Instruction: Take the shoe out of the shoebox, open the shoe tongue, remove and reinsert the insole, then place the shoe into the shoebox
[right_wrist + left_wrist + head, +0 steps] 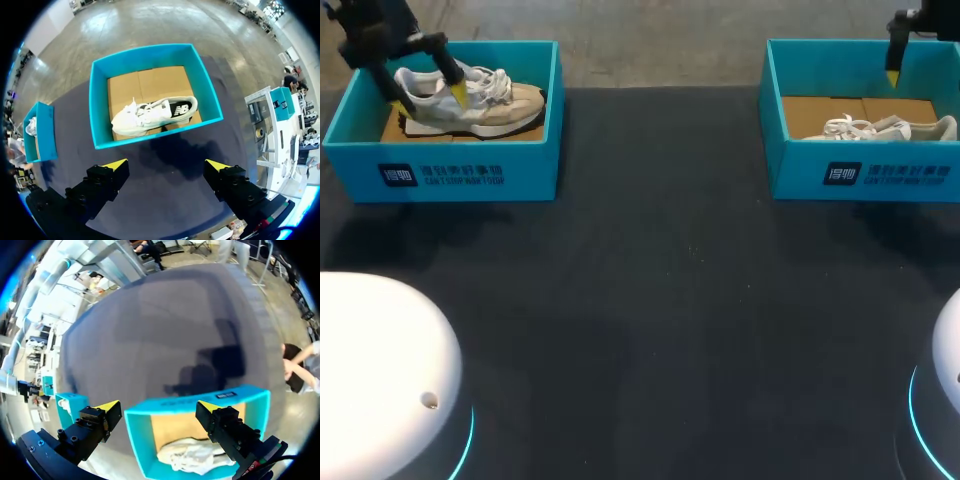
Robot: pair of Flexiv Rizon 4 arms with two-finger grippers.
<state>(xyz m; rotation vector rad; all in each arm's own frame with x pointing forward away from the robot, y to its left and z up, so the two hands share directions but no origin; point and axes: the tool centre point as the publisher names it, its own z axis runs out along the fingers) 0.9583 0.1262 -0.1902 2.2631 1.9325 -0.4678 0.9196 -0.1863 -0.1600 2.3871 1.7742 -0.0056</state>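
A beige and white shoe (470, 100) lies in the teal shoebox (460, 170) at the far left. My left gripper (428, 100) hangs open over its heel end. In the left wrist view that gripper (159, 406) is open above the box's rim (200, 402), with the shoe (192, 456) under it and untouched. A second white shoe (880, 128) sits upright in the far right shoebox (865, 170). My right gripper (895, 70) hovers over that box's back wall. It shows open (166, 164) in the right wrist view, with the box (150, 55) and shoe (152, 115) ahead of it.
The dark table mat (660, 300) stretches between and in front of the two boxes. My arms' white bases (380, 370) (945, 400) stand at the near corners. The left box (42, 132) also shows beside my right gripper in its wrist view.
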